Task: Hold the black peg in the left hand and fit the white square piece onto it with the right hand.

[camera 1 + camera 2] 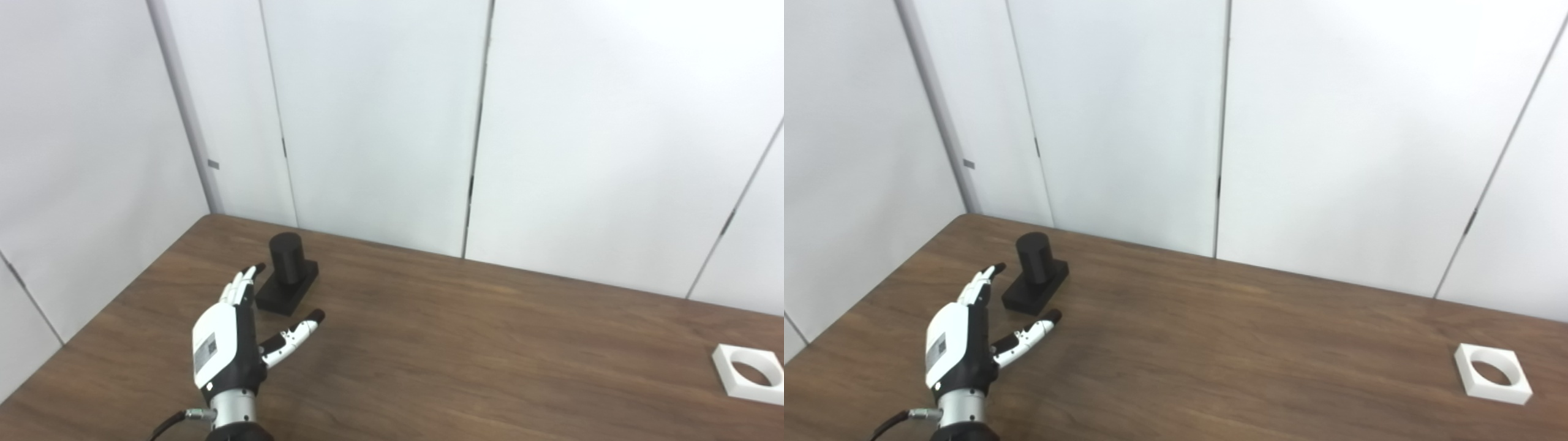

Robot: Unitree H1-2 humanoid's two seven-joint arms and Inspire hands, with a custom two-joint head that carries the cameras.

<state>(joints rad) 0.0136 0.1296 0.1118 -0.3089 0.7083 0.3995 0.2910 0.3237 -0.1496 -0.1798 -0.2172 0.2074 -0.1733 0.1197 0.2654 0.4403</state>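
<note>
The black peg (pixel 286 272), a short cylinder on a flat rectangular base, stands upright on the wooden table (pixel 465 343) near its far left corner. My left hand (pixel 236 334) is open just in front of the peg, fingers stretched toward its left side and thumb spread out to the right, holding nothing. The fingertips lie close beside the base; whether they touch it I cannot tell. The white square piece (pixel 1492 373), with a round hole through it, lies flat near the table's right edge. My right hand is out of view.
White wall panels (pixel 380 116) rise directly behind the table and along its left side. A cable (pixel 168 422) runs from my left wrist at the bottom edge.
</note>
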